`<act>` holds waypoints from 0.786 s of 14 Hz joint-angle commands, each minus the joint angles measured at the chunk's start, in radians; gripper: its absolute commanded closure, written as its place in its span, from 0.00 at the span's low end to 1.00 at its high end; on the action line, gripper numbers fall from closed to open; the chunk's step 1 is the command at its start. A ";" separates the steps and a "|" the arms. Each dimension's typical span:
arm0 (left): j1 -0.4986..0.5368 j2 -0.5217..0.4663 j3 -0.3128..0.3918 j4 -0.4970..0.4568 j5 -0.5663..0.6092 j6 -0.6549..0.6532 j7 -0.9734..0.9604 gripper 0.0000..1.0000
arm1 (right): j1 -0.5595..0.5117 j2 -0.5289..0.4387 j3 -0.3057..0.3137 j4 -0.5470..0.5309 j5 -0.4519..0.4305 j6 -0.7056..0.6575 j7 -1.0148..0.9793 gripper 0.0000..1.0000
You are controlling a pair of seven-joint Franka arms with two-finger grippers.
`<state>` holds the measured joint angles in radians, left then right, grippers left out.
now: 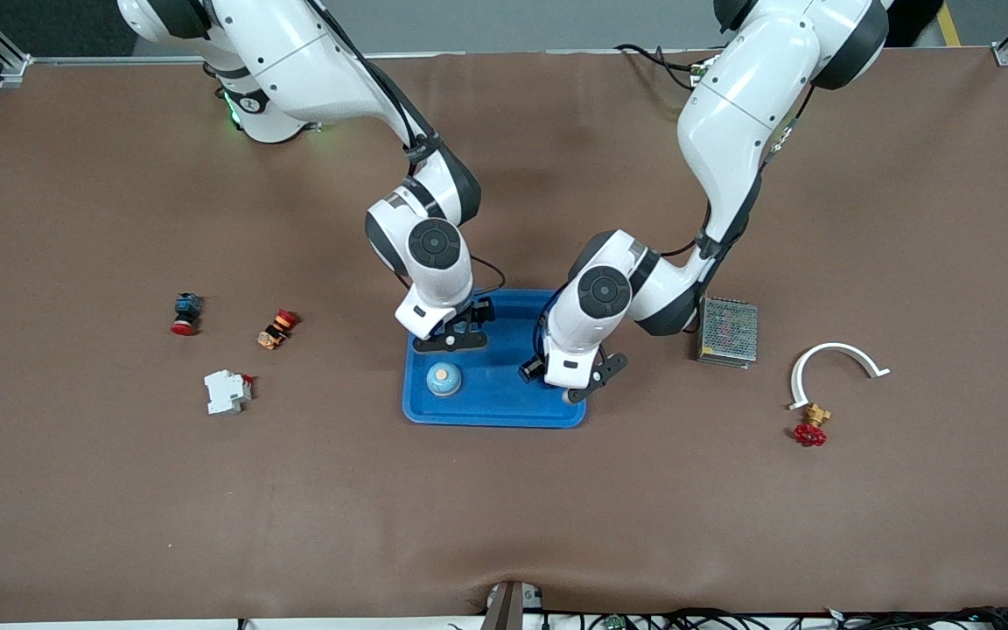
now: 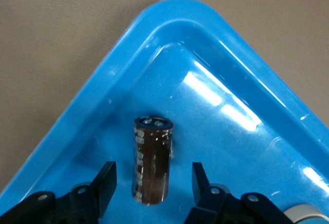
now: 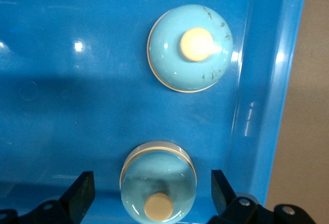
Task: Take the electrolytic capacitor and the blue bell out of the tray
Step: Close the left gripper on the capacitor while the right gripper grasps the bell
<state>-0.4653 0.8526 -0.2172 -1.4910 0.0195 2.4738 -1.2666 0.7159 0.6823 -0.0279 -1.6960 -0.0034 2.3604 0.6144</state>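
A blue tray (image 1: 504, 411) lies mid-table. My left gripper (image 2: 152, 183) hangs open, low over the tray corner toward the left arm's end (image 1: 570, 388). A dark brown capacitor (image 2: 152, 158) lies on the tray floor between its fingers, with a gap on each side. My right gripper (image 3: 152, 189) is open over the tray's other end (image 1: 451, 339). A light blue bell (image 3: 158, 180) sits between its fingers, untouched. A second light blue bell (image 3: 190, 48) (image 1: 443, 379) rests on the tray nearer the front camera. In the front view the capacitor and the bell under the hand are hidden.
Toward the right arm's end lie a red push button (image 1: 185, 313), a small orange and red part (image 1: 277, 329) and a white breaker (image 1: 227, 390). Toward the left arm's end are a metal mesh box (image 1: 727, 330), a white curved piece (image 1: 868, 363) and a red valve (image 1: 811, 429).
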 commanded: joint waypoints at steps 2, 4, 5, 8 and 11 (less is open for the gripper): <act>-0.012 0.017 0.010 0.023 0.023 0.022 -0.027 0.91 | 0.005 0.009 -0.001 -0.017 0.013 0.040 -0.010 0.00; -0.012 0.003 0.012 0.023 0.028 0.020 -0.024 1.00 | 0.008 0.022 -0.001 -0.017 0.013 0.062 -0.010 0.00; -0.012 -0.013 0.012 0.023 0.039 0.017 -0.025 1.00 | 0.013 0.026 -0.001 -0.017 0.013 0.066 -0.010 0.00; 0.007 -0.065 0.012 0.020 0.126 -0.024 -0.027 1.00 | 0.017 0.029 0.000 -0.017 0.013 0.068 -0.007 0.00; 0.029 -0.139 0.010 0.020 0.218 -0.133 -0.017 1.00 | 0.017 0.029 0.000 -0.019 0.013 0.068 -0.005 0.00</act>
<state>-0.4503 0.7853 -0.2123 -1.4476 0.1785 2.4126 -1.2691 0.7223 0.7125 -0.0213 -1.7142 -0.0033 2.4221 0.6144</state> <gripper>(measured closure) 0.670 0.000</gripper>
